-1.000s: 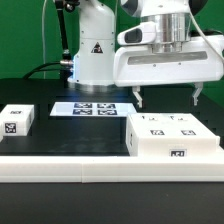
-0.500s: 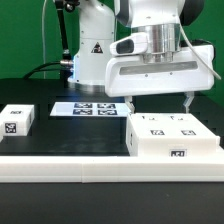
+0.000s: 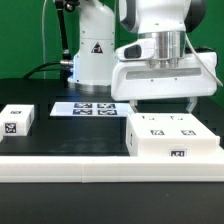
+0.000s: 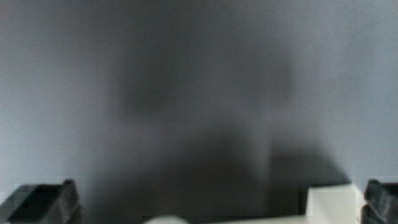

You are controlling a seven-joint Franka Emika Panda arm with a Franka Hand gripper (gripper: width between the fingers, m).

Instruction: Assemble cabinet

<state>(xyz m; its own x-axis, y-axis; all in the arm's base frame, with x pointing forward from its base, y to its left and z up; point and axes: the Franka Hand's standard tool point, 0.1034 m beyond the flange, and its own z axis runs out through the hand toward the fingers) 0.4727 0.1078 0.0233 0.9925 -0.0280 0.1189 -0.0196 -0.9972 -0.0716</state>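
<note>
You see the gripper (image 3: 163, 106) spread wide, pinching nothing. The cabinet body (image 3: 172, 137) sits just in front of its fingertips. A small white panel (image 3: 18, 120) lies well apart, toward the exterior view's left.

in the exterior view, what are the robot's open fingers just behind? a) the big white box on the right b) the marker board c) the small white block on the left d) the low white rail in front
a: the fingers stand spread wide behind the big white box on the exterior view's right, with nothing between them.
</note>
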